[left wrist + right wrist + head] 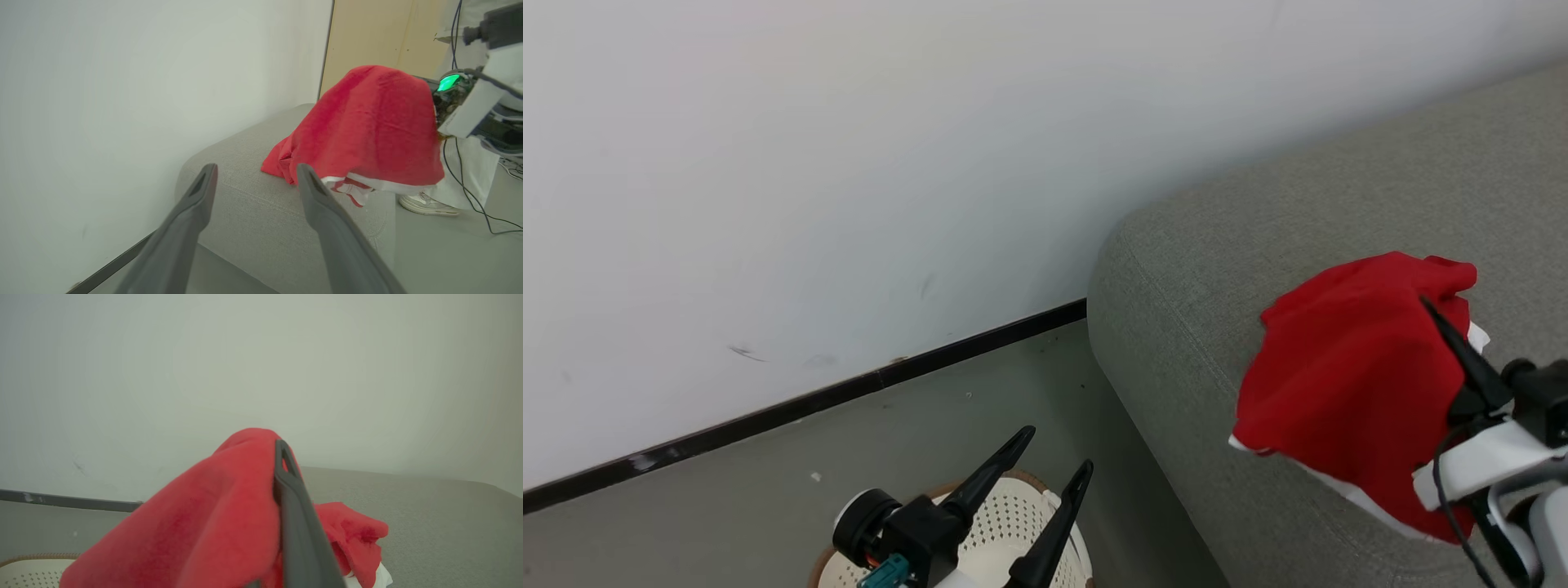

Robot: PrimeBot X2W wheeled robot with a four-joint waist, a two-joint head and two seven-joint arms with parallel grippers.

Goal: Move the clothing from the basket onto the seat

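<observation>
Pale wall [849,163] and grey floor [980,408] frame the work. At the right gripper [1425,304] one dark finger shows, lying against red cloth. The other is buried under the fabric, but the claw is clamped on it. Around it hangs the clothing [1347,367], a red garment with white trim at the hem. It is raised over the seat [1217,269] near the rounded corner, and in the left wrist view its far fold seems to touch the cushion.

The cloth looks light, limp and not slippery. It will likely sag and snag on the fingers, so a pinch on a bunched fold should serve better than one on a loose edge.

Well apart, the left gripper [1058,448] hangs with fingers spread and nothing between them, above the basket [1013,523] on the floor.
</observation>
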